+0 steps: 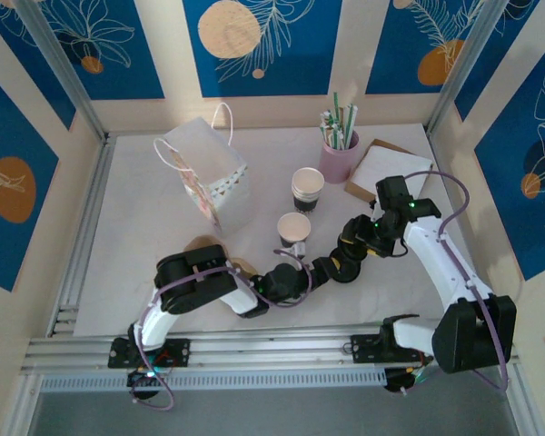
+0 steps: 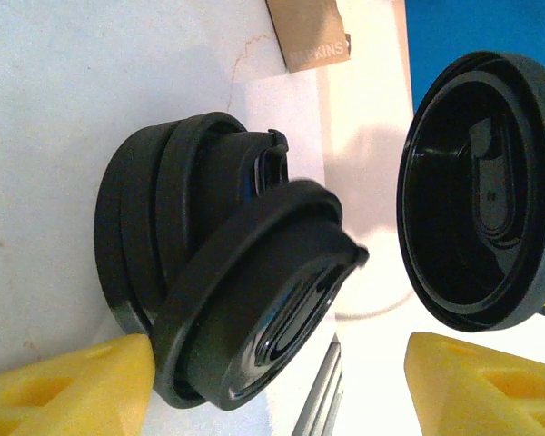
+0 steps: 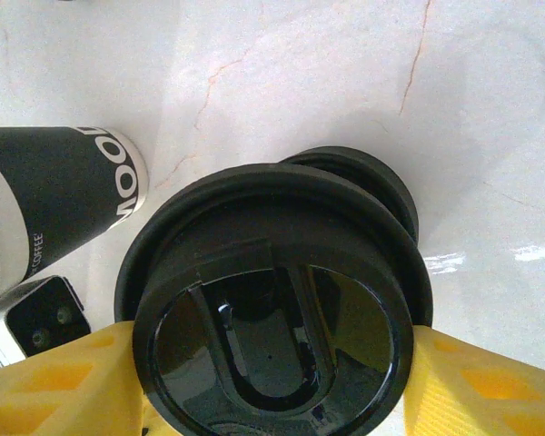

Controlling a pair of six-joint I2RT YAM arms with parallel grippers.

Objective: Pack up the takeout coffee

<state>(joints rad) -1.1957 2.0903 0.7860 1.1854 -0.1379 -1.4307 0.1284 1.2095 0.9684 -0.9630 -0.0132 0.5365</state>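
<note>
The takeout coffee cup (image 1: 293, 229), white with a dark band, stands open-topped in mid-table; the right wrist view has it at the left (image 3: 54, 195). My right gripper (image 3: 272, 381) is shut on a black lid (image 3: 272, 300), its yellow fingers pressing both sides of the rim, just above a short stack of black lids (image 3: 368, 177). In the left wrist view that held lid (image 2: 481, 191) hangs at the right, underside showing. My left gripper (image 2: 282, 391) is open beside the stack (image 2: 154, 236). A tilted lid (image 2: 254, 300) leans against the stack and touches only the left finger (image 2: 64, 391).
A white paper bag (image 1: 204, 173) with handles stands at the back left. A taller stack of nested cups (image 1: 307, 189), a pink holder of straws (image 1: 338, 154) and a napkin box (image 1: 386, 168) stand behind the cup. Both arms meet right of the cup.
</note>
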